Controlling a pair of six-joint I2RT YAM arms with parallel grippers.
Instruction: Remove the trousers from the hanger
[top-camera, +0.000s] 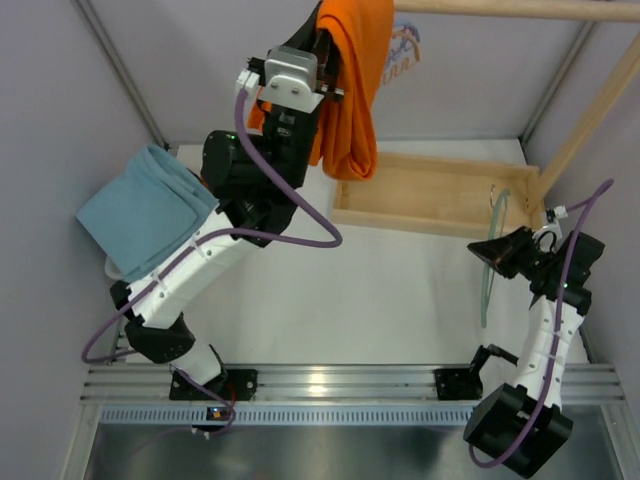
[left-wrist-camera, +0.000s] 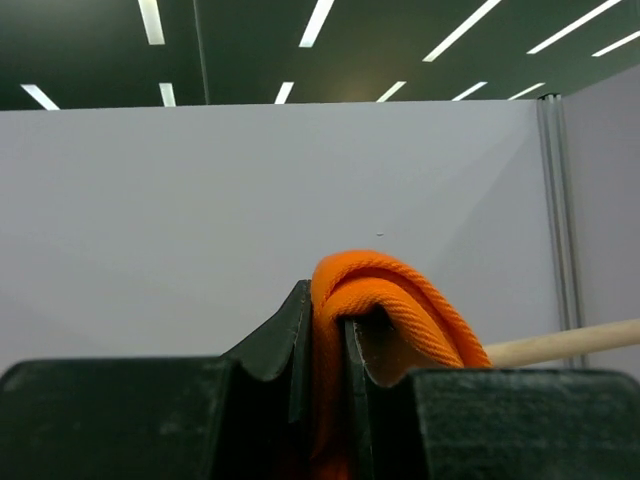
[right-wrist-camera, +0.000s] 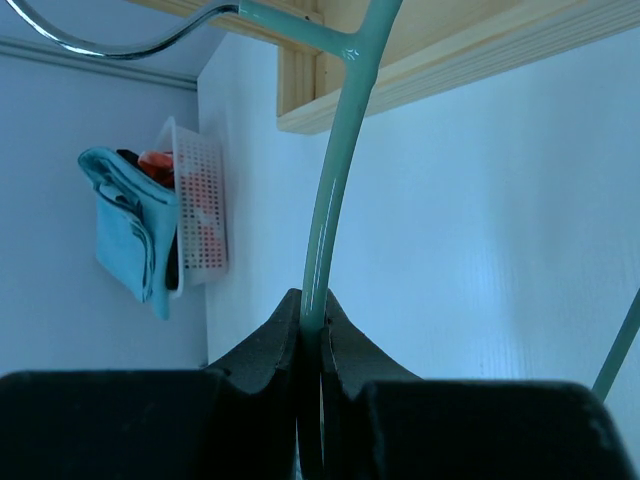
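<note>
blue cloth (top-camera: 150, 210): at the table's (top-camera: 380, 300) left edge | left gripper (top-camera: 325, 65): raised by the far edge, clamped on a fold of the orange trousers (top-camera: 360, 110), which hang well apart from the hanger (top-camera: 485, 295) | wooden tray (top-camera: 430, 195): far right | right gripper (top-camera: 490, 250): near the right edge, pinched tight on the mint hanger's arm
</note>
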